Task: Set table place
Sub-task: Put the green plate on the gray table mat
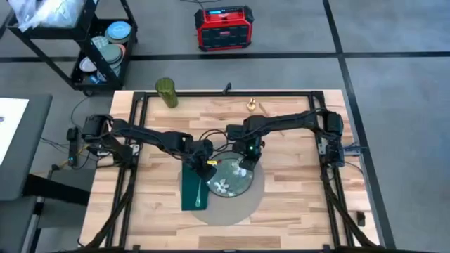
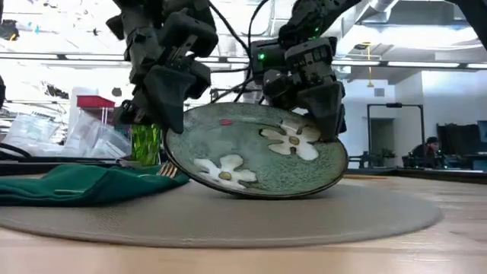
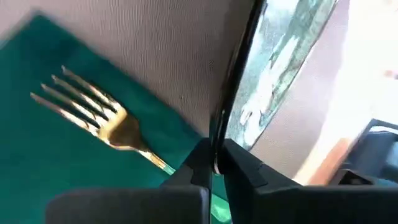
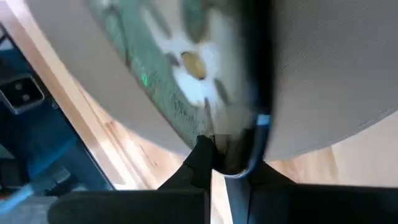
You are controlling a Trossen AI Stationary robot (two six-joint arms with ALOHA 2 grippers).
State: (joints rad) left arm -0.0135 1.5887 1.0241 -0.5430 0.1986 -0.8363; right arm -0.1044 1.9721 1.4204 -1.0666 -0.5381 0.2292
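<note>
Two grippers hold one small green floral plate [image 1: 232,177] above the place [image 1: 254,200], the wide grey-beige round mat lying on the surface [image 1: 295,204] midway between its side edges and toward its near edge. In the low view the plate [image 2: 255,152] stands tilted, its flowered face turned to the camera and its lowest rim touching or just above the mat [image 2: 304,217]; which of the two cannot be told.

From the surface's left edge the left arm stretches low and nearly level toward the middle, and the left gripper [image 1: 209,164] has its fingers closed on the plate's left rim, the thin dark edge pinched between them in the left wrist view [image 3: 216,163]. From the right edge the right arm reaches across in the same way, bending down at the wrist, and the right gripper [image 1: 246,159] has its fingers clamped on the plate's far-right rim [image 4: 231,163].

Beside the plate a folded green napkin [image 1: 195,188] lies over the mat's left side, with a gold fork [image 3: 99,118] resting on it. Near the surface's far left corner stands a green cup [image 1: 166,92].
</note>
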